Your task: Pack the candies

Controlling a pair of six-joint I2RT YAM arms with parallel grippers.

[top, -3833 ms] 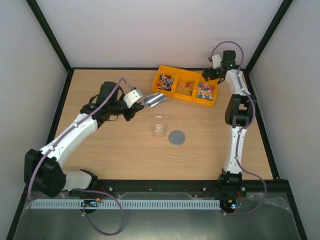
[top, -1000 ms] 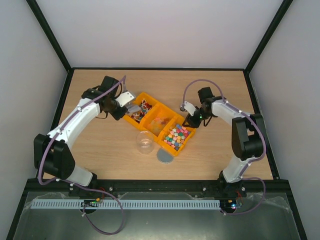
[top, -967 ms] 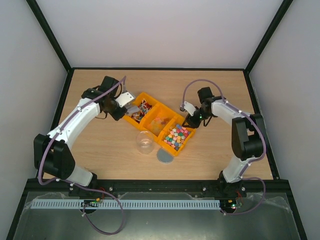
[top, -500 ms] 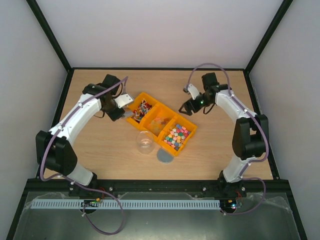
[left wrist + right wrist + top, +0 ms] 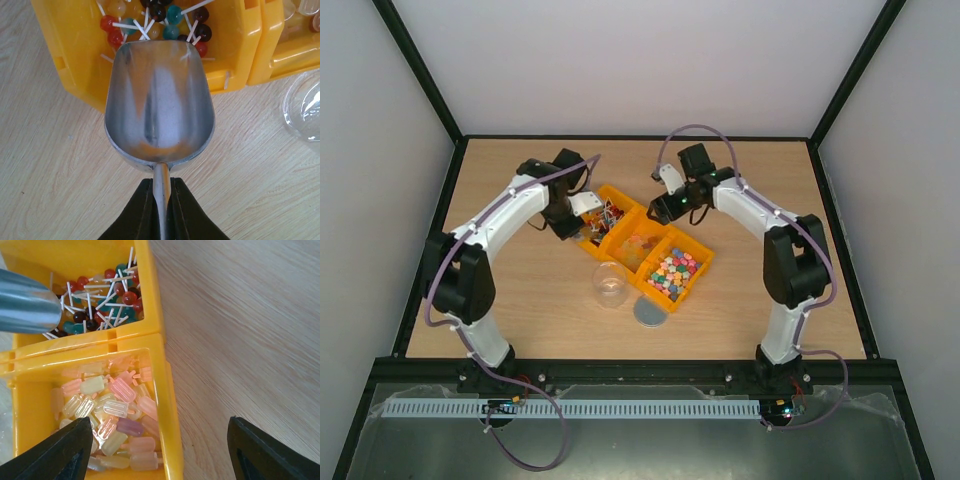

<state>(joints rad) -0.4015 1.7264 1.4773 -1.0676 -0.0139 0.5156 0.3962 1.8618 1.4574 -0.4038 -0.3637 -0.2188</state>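
Candies [image 5: 173,14] unscooped: left gripper [image 5: 161,200] clamps empty scoop [image 5: 159,100] at bin [image 5: 75,60] rim, needing a forward dig; right gripper [image 5: 160,447] gapes open.

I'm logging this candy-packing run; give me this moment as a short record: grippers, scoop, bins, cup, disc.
left gripper: shut on the scoop handle
scoop: empty, tip over the lollipops
right gripper: open, holding nothing, above the middle bin's edge
bins: three yellow, side by side, holding lollipops, pale lolly-shaped sweets, pastel cubes
cup: clear, upright, near the bins
disc: grey, lying flat beside the cup
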